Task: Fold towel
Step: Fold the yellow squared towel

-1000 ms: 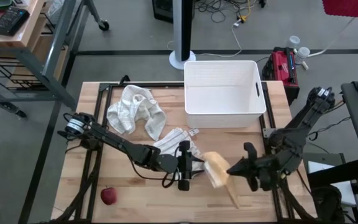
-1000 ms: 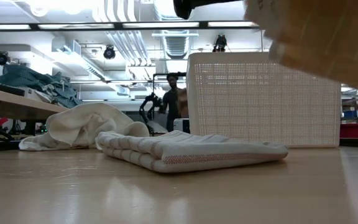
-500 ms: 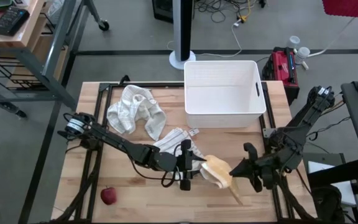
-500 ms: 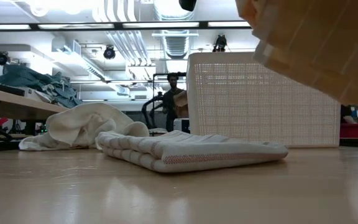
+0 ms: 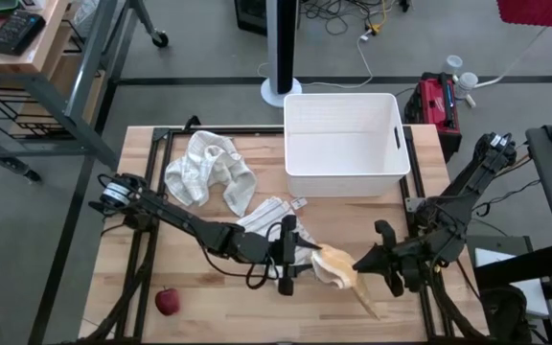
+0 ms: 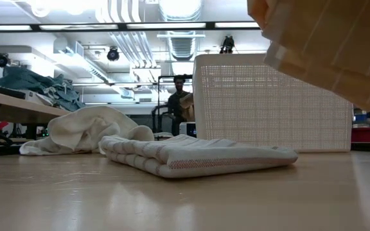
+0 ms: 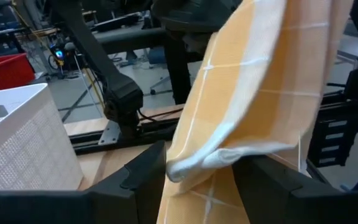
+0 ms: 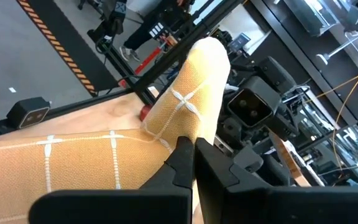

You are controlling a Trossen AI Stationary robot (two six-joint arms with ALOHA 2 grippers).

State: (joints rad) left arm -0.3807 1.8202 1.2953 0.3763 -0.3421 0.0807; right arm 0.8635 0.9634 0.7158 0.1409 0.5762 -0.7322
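An orange towel with a white grid hangs in the air between my two grippers, near the table's front edge. In the low view the towel is clear of the tabletop. My right gripper is shut on it from the right. My left gripper reaches in from the left and stands open. In the left wrist view a bunched fold of the towel lies between that gripper's fingers. My right gripper pinches the orange towel between its two shut fingers, coming level from the table's right side. The cloth beside the fingers is bunched, so I cannot tell edge from fold. The towel is lifted clear, and one end hangs below. My left gripper: I cannot tell whether its fingers touch the fold between them.
A folded white striped towel lies on the table behind the grippers. A crumpled white towel lies at the far left. A white basket stands at the far right, and a red apple sits near the front left corner. A person stands beyond the table.
The towel's upper part has drawn toward my left gripper and bunched narrower between the two grippers, while its lower end still hangs near the front edge. My left gripper has tipped up a little.
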